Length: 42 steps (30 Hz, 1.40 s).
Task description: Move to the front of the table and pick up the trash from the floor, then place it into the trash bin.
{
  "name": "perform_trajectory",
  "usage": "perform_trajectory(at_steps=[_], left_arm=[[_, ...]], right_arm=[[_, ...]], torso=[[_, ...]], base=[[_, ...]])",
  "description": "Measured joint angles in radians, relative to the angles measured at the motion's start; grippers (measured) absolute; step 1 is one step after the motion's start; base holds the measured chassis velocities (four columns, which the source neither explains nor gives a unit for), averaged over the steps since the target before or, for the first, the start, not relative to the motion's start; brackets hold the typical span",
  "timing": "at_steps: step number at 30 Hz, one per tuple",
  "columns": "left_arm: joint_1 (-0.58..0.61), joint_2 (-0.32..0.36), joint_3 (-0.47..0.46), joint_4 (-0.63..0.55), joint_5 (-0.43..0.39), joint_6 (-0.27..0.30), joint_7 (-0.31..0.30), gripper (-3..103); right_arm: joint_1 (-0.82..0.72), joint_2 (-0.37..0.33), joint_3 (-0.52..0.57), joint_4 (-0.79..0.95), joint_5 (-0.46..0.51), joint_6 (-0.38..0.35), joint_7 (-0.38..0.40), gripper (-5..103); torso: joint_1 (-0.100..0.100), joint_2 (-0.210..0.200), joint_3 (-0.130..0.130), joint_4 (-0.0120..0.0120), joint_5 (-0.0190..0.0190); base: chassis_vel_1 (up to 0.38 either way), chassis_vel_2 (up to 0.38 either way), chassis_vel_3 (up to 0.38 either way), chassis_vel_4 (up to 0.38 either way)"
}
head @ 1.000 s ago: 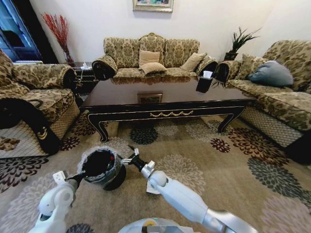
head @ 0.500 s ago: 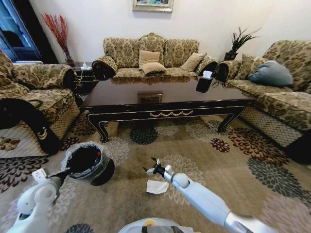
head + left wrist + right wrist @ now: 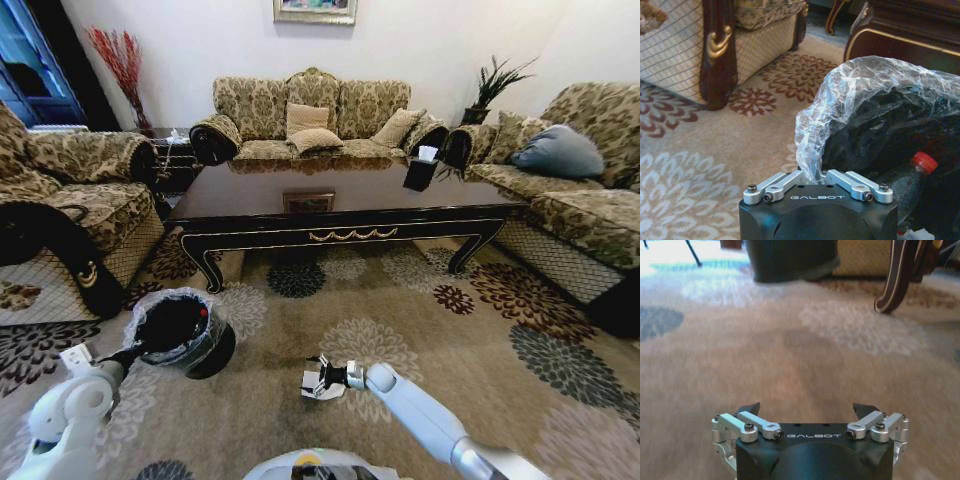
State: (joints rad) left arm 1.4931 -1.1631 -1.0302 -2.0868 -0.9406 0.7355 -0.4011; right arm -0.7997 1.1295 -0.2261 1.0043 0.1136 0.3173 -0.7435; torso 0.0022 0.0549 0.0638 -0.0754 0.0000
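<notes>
The trash bin (image 3: 178, 330), black with a crinkled clear liner, is held tilted above the carpet at the left. My left gripper (image 3: 133, 353) is shut on its rim and liner (image 3: 840, 100). In the left wrist view the gripper (image 3: 812, 175) pinches the liner, and a red-capped bottle (image 3: 920, 167) lies inside the bin. My right gripper (image 3: 322, 378) is low over the white napkin (image 3: 330, 391) on the carpet in front of me, and it stands open (image 3: 806, 407) with nothing between its fingers. The dark wood table (image 3: 340, 215) is beyond.
Patterned sofas surround the table on three sides, with an armchair (image 3: 70, 220) close by at the left. A tissue box (image 3: 420, 172) sits on the table. The bin's base (image 3: 790, 260) and a curved table leg (image 3: 895, 280) lie ahead of the right gripper.
My right gripper left the bin's rim, swung right and came down to the napkin. The left arm drew the bin to the left.
</notes>
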Motion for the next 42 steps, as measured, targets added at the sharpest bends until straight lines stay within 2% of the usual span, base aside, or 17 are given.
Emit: perform_trajectory(at_steps=[9, 20, 29, 34, 37, 42], left_arm=[[0.008, -0.020, 0.017, -0.033, 0.006, 0.000, -0.001, 2], [0.020, -0.025, 0.015, -0.048, 0.008, 0.000, -0.003, 2], [0.024, -0.029, 0.013, -0.042, 0.012, 0.000, -0.003, 2], [0.021, -0.031, 0.019, -0.039, 0.015, 0.000, -0.003, 2], [0.020, -0.033, 0.021, -0.039, 0.017, 0.000, -0.003, 2], [0.023, -0.035, 0.021, -0.038, 0.018, 0.000, -0.003, 2]], right_arm=[[0.001, -0.039, -0.004, -0.075, -0.043, 0.044, -0.021, 100], [-0.025, 0.025, 0.007, -0.117, -0.069, 0.060, 0.008, 100], [-0.032, -0.016, -0.012, -0.052, 0.009, 0.079, -0.014, 100], [-0.045, -0.036, -0.025, -0.029, 0.017, 0.087, -0.060, 100], [-0.061, -0.031, -0.017, -0.044, -0.024, 0.095, -0.066, 100], [-0.065, 0.007, 0.009, -0.087, -0.096, 0.103, -0.031, 101]], torso=[[0.000, 0.000, 0.000, -0.0001, -0.0001], [0.000, 0.000, 0.000, 0.0001, 0.0000], [0.000, 0.000, 0.000, -0.0001, -0.0001], [0.000, 0.000, 0.000, 0.0000, -0.0001], [0.000, 0.000, 0.000, -0.0005, -0.0002], [0.000, 0.000, 0.000, 0.0002, 0.0000]], base=[[0.000, 0.000, 0.000, 0.000], [0.000, 0.000, 0.000, 0.000], [0.000, 0.000, 0.000, 0.000], [0.000, 0.000, 0.000, 0.000], [0.000, 0.000, 0.000, 0.000], [0.000, 0.000, 0.000, 0.000]])
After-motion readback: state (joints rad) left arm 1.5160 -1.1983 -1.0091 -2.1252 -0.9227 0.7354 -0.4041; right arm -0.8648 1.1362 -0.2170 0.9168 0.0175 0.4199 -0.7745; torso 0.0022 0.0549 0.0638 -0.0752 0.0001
